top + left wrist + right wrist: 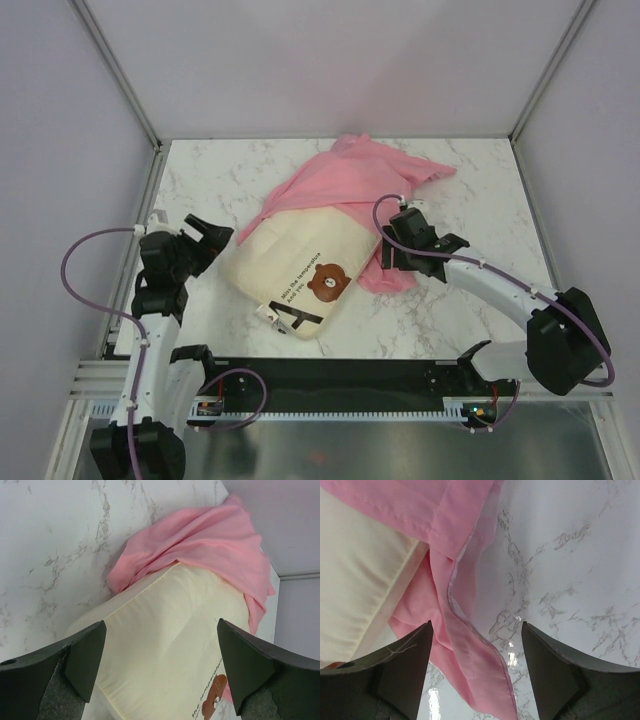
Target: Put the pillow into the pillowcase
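The cream pillow (296,267) with a brown bear face and dark text lies at the table's middle. Its far end is under the pink pillowcase (345,180), which is bunched toward the back. My left gripper (212,235) is open and empty, just left of the pillow's left edge. In the left wrist view the pillow (170,645) lies between the open fingers (85,660) with the pillowcase (210,545) beyond. My right gripper (395,250) is open at the pillow's right side, over a loose flap of pillowcase (470,655). The pillow's side (360,585) shows at the left in the right wrist view.
The white marble table (480,200) is boxed in by pale walls with metal posts at the back corners. A black rail (340,385) runs along the near edge between the arm bases.
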Action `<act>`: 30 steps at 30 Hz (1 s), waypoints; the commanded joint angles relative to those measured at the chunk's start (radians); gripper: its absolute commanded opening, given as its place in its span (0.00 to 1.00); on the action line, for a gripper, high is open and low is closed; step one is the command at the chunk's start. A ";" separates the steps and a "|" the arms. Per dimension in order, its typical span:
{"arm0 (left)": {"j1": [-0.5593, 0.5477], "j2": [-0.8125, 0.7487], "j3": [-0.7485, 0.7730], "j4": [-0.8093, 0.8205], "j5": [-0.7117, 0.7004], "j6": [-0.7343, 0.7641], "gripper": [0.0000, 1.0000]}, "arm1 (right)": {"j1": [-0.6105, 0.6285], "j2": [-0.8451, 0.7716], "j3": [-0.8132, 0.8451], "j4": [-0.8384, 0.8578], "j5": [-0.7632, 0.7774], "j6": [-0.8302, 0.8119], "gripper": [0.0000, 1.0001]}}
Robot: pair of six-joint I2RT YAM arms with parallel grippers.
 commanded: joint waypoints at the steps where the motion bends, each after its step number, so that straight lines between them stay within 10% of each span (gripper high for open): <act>1: 0.001 -0.091 -0.065 -0.093 -0.026 -0.025 1.00 | 0.002 -0.043 -0.040 0.080 -0.024 0.067 0.79; 15: -0.009 -0.126 -0.182 -0.139 0.184 -0.064 1.00 | 0.002 -0.049 -0.149 0.200 0.031 0.154 0.74; 30: -0.282 -0.243 -0.231 -0.243 -0.095 -0.184 1.00 | 0.003 -0.100 -0.261 0.266 0.016 0.274 0.74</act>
